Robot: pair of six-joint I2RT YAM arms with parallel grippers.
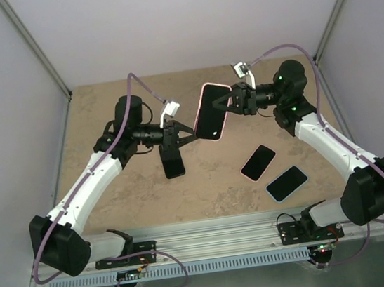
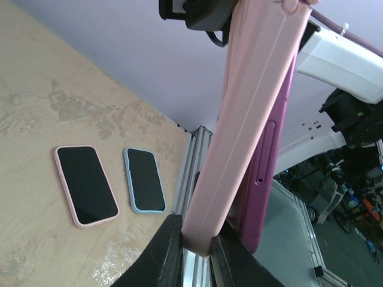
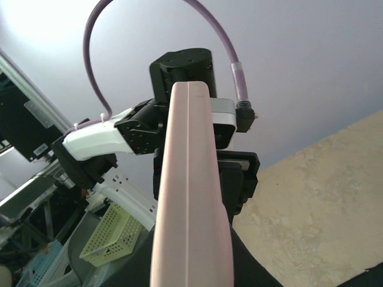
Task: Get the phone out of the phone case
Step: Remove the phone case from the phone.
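Beige mottled tabletop [image 1: 211, 183] below, we see the black-screened phone [image 1: 209, 113], not yet out of its soft pink rectangular case [image 2: 251, 119], held aloft at upper centre, long axis near vertical in frame. Left jaws pinch its lower-left end; right jaws clamp its right edge.

Above the table [image 1: 150, 198], the cased phone [image 1: 210, 111] sits between left claw [image 1: 192, 131] and right claw [image 1: 222, 104], with two spare phones [image 1: 258, 162] front-right.

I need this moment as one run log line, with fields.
left gripper: shut on pink phone case | right gripper: shut on same case | case: held above table | phone: inside case
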